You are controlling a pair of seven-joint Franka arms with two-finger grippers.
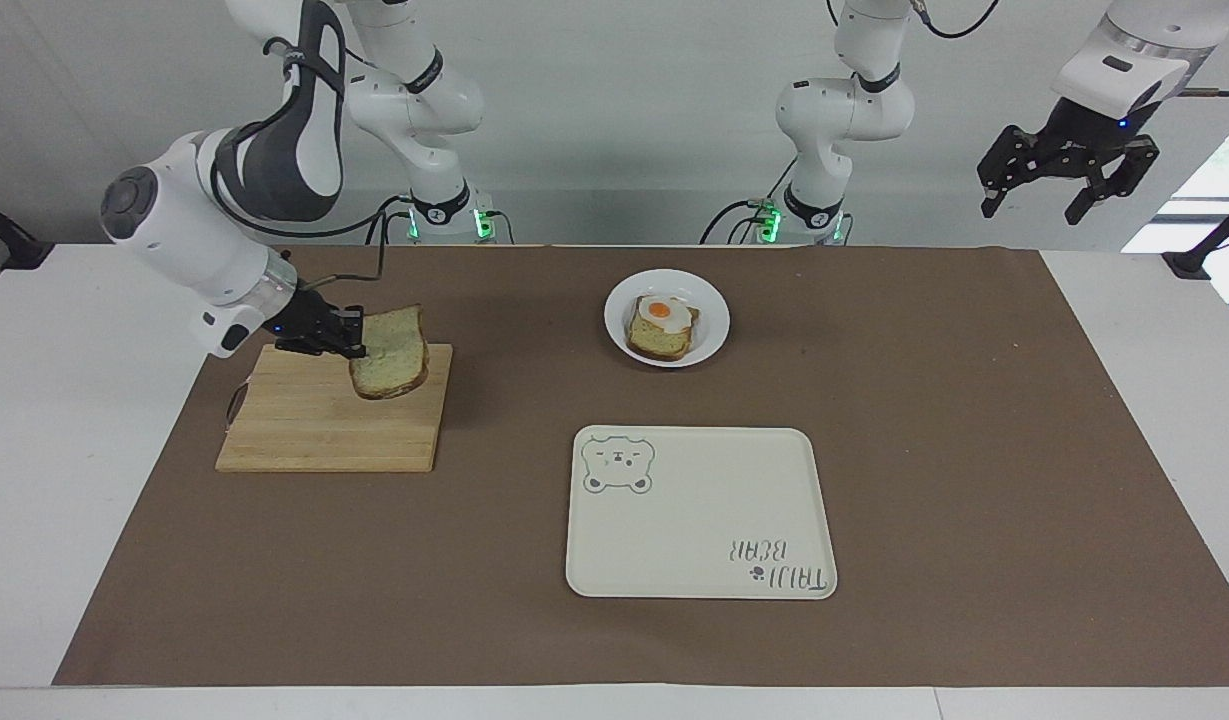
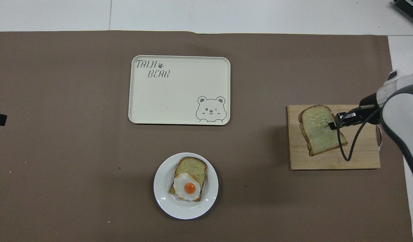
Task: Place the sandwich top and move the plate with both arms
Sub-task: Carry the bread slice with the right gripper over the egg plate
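The sandwich top (image 1: 392, 351) (image 2: 319, 129), a plain pale slice with a dark crust, hangs tilted in the air over the wooden cutting board (image 1: 314, 430) (image 2: 330, 159). My right gripper (image 1: 354, 338) (image 2: 333, 125) is shut on its edge. The small white plate (image 1: 709, 300) (image 2: 164, 205) stands near the robots at the table's middle and carries a bread slice with a fried egg (image 1: 661, 315) (image 2: 186, 186). My left gripper (image 1: 1066, 180) waits open, high above the left arm's end of the table.
A cream rectangular tray (image 1: 714, 490) (image 2: 182, 94) with a bear drawing lies farther from the robots than the plate. A brown mat (image 1: 974, 450) (image 2: 58, 134) covers most of the table.
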